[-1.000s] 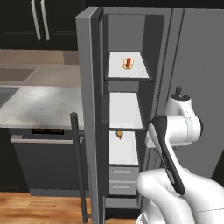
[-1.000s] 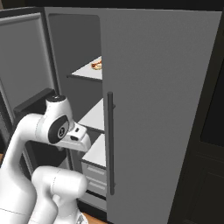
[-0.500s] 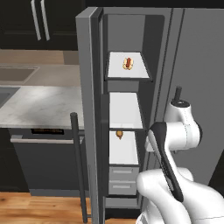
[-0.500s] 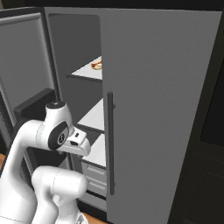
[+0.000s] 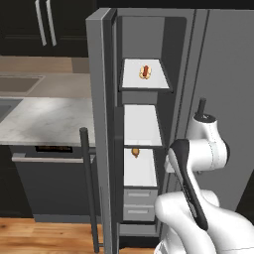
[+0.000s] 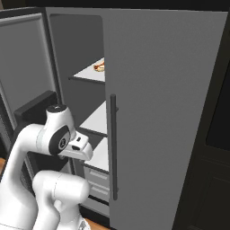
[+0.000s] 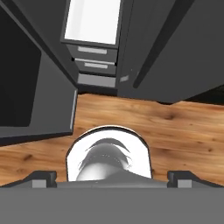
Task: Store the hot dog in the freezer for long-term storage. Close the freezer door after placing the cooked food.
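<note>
The hot dog (image 5: 145,72), a tan bun with a red sausage, lies on the top white shelf of the freezer (image 5: 141,124); from the right it shows as (image 6: 99,67). The freezer door (image 5: 101,124) stands wide open, edge-on in the left base view, its black panel (image 6: 36,117) facing the arm. My gripper (image 7: 113,179) is open and holds nothing. It points down at the wood floor in front of the fridge, well below the hot dog. The folded arm (image 6: 58,137) hangs in front of the fridge.
A tiny orange-brown item (image 5: 135,152) rests on a lower shelf. Pale grey drawers (image 7: 94,57) sit at the freezer's foot. The plain fridge door (image 6: 161,112) with its bar handle is shut on the right. A stone counter (image 5: 44,119) lies to the left.
The arm has sunk slightly and folded tighter in front of the fridge. The hot dog and the freezer door have not moved.
</note>
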